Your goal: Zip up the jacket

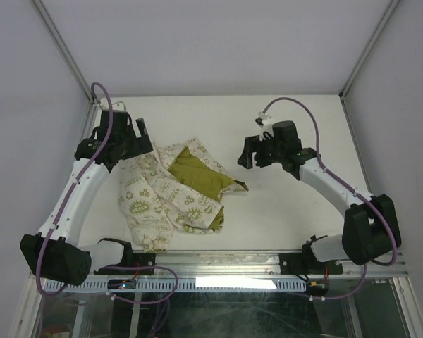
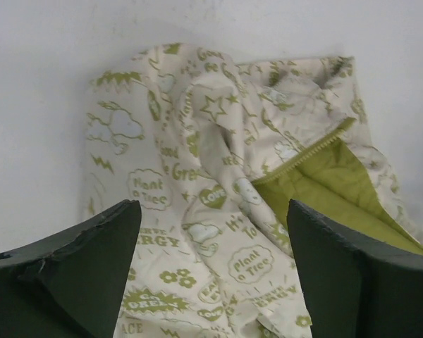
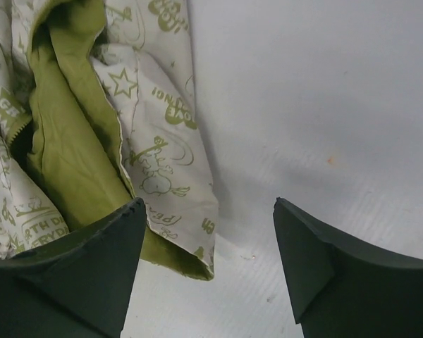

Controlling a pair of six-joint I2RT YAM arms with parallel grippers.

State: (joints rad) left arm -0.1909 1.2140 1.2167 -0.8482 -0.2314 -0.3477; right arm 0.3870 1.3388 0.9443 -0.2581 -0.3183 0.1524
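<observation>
Two dark claws with wedge-shaped fingers sit nearest. The left claw [image 2: 210, 211] gapes wide above printed cloth, and the right claw [image 3: 208, 204] gapes wide above the smooth white counter [image 3: 324, 105]. Both hold nothing. Beyond them, one crumpled cream fabric jacket [image 1: 162, 197] with olive-green prints lies mid-counter, unzipped, its olive lining showing.

White smooth shells on my left arm [image 1: 76, 191] and my right arm [image 1: 331, 184], black blocky joints, a purple cable [image 1: 290, 98] looping by each wrist, dark wedge-shaped fingers [image 2: 84, 274], one edge little chipped at lower left.
</observation>
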